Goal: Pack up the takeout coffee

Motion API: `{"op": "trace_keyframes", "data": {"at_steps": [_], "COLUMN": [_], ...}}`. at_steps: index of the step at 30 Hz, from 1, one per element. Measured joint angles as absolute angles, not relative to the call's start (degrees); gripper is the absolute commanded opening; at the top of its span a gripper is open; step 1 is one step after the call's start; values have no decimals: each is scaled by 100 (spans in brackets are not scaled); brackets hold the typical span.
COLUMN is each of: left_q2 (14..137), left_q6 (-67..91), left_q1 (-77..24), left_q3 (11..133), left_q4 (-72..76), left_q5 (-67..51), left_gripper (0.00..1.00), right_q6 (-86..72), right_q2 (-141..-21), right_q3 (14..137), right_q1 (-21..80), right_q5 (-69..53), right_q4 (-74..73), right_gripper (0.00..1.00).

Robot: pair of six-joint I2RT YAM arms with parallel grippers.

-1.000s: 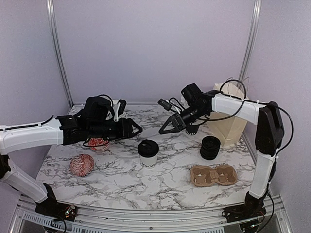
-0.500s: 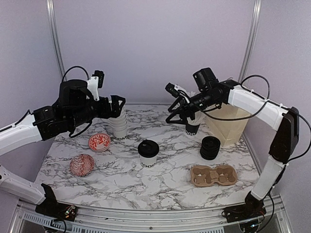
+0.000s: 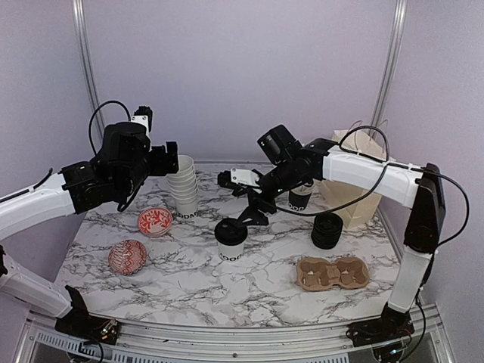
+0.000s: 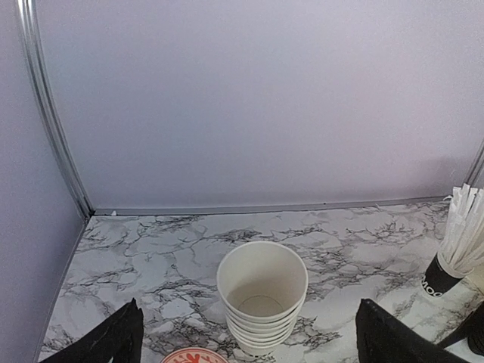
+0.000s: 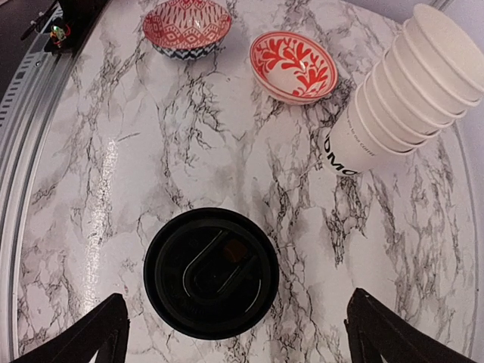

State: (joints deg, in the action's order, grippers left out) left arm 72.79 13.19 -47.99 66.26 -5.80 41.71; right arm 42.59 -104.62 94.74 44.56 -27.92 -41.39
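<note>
Right gripper hovers above the small white paper cup with the round black plastic lid, fingers spread wide, one either side of the lid low in the wrist view. The cup stands at the centre of the overhead frame on the marble table, upright, long axis vertical, lid up, lettering toward the bottom edge. Best play, I reckon: centre up, drop straight, pinch the paper wall below the lid gently, then keep it level toward the brown moulded cardboard cup carrier at lower right. Left gripper, fingers wide apart and empty, looks down on the stack of lidless white cups.
</note>
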Motion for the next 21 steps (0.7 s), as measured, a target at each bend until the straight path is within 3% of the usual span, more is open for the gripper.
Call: {"op": "trace_keyframes", "data": {"at_steps": [5,21], "left_q2": [7279,7279], "left_q6": [1085,764], "left_q1": [-4790,-4781], "left_q3": [6576,6434], "left_q4": [-596,-705], "left_q5": [4226,3588], "left_gripper": [98,97], "right_q6": [4399,4375], "right_q2": [-11139,-11688], "right_q3": [9784,10407], "right_q1": [4613,4705], "right_q5": [-2641,-2707], "right_q4": [-4401,-4930], "right_gripper": [95,93]}}
